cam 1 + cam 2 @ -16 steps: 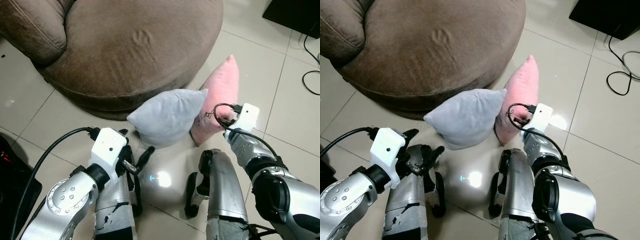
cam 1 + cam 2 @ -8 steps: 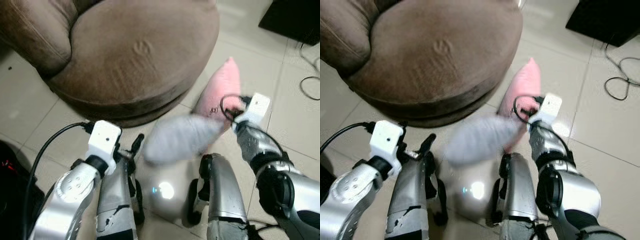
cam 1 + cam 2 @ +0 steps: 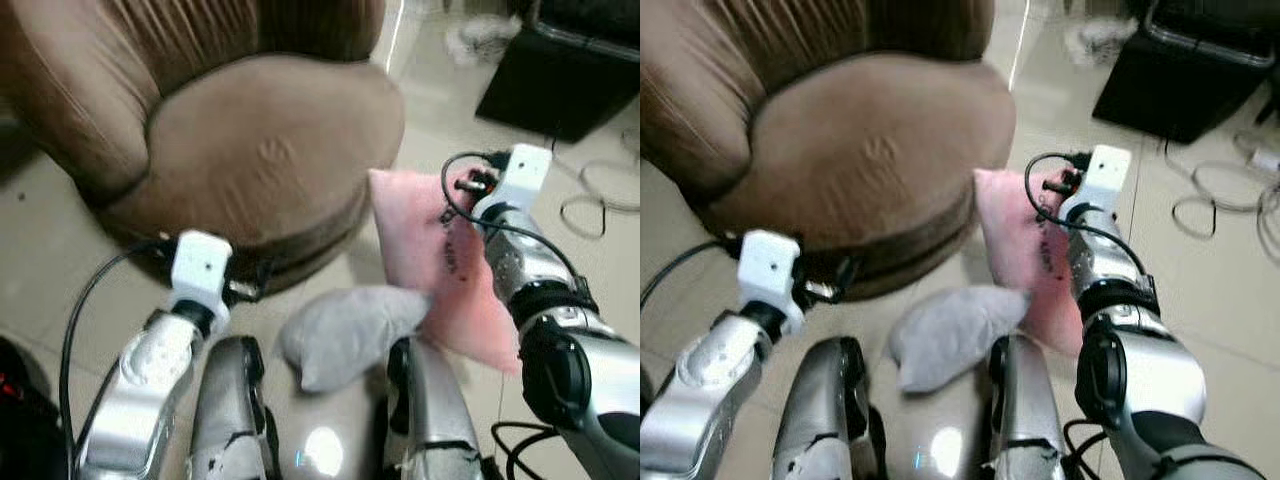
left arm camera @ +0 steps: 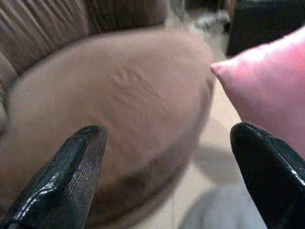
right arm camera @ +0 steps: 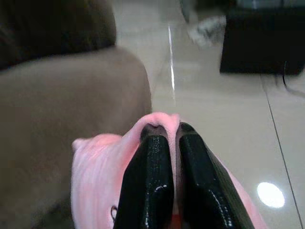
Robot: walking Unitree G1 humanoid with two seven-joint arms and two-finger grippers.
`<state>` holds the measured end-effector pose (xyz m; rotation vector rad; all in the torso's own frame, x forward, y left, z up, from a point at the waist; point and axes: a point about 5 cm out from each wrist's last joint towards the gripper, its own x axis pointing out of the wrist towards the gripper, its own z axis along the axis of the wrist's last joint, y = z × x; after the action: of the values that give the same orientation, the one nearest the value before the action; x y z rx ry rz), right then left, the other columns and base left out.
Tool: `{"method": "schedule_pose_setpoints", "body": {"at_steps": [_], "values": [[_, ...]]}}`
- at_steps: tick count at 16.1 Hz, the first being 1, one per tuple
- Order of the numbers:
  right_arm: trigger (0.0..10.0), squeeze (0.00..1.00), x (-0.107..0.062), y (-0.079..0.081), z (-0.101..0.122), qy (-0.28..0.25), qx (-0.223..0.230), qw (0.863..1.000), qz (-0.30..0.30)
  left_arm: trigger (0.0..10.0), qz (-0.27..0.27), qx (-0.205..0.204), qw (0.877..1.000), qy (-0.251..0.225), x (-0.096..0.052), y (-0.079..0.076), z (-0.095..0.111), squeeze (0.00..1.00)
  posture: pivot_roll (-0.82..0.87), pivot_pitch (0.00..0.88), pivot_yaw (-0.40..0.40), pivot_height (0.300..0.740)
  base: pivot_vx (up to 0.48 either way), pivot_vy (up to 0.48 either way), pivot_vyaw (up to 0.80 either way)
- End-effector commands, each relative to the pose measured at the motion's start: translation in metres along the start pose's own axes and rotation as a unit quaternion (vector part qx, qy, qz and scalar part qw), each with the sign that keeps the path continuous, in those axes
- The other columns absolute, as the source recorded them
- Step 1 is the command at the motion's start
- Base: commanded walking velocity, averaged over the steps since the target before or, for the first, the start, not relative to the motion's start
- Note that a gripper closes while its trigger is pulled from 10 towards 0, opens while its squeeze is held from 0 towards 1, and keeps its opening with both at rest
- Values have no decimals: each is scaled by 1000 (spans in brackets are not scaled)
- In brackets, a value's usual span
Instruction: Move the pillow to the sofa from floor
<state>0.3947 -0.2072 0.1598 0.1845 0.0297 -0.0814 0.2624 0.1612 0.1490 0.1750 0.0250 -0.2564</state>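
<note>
While pinched by right gripper (image 5: 164, 138), pink pillow (image 3: 440, 260) hangs

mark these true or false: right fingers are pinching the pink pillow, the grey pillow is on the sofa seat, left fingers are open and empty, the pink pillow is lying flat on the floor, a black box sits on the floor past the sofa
1. The right gripper has its fingers shut on the pink pillow. True.
2. The grey pillow is on the sofa seat. False: it lies on the tiled floor in front of the sofa, by the robot's legs.
3. The left gripper has its fingers open with nothing between them. True.
4. The pink pillow lies flat on the floor. False: it hangs from the right gripper, beside the sofa seat.
5. A black box sits on the floor past the sofa. True.
</note>
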Motion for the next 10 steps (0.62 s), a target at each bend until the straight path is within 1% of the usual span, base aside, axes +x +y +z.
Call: {"method": "schedule_pose_setpoints", "body": {"at_steps": [1,2,3,4,5,7,8,9,10], "values": [[0,0,0,-3,18,-47,-4,999,13,10000,11,-9,1000,-9,4,4,1,0,-8,30,-26,543,0,0,0],[0,0,-2,-3,19,-54,-3,998,18,10000,12,-12,1000,-11,7,4,1,0,-8,30,-26,543,0,0,0],[0,0,-7,-6,19,-67,-10,998,20,10000,1,-12,1000,-8,13,-1,-3,0,-33,0,-12,543,0,0,0],[0,0,-9,-7,18,-71,-14,997,18,10000,-6,-9,1000,-6,16,-3,-6,0,-41,0,-9,543,0,0,0],[0,0,-13,-11,16,-74,-12,997,9,10000,-27,1,1000,-4,23,-11,-11,0,-67,0,4,543,0,0,0],[0,0,-19,-16,11,-75,-19,997,-1,10000,-55,4,998,0,29,-21,-16,0,-81,0,16,543,0,0,0],[0,0,-29,-19,9,-82,-27,996,-10,10000,-87,15,996,4,33,-30,-22,0,-98,0,31,543,0,0,0],[0,0,-35,-24,8,-84,-36,996,-17,10000,-104,23,994,8,35,-33,-28,0,-99,0,34,543,0,0,0],[0,0,-36,-25,7,-83,-40,996,-19,10000,-110,22,994,9,35,-34,-30,0,-103,0,34,543,0,0,0]]}}
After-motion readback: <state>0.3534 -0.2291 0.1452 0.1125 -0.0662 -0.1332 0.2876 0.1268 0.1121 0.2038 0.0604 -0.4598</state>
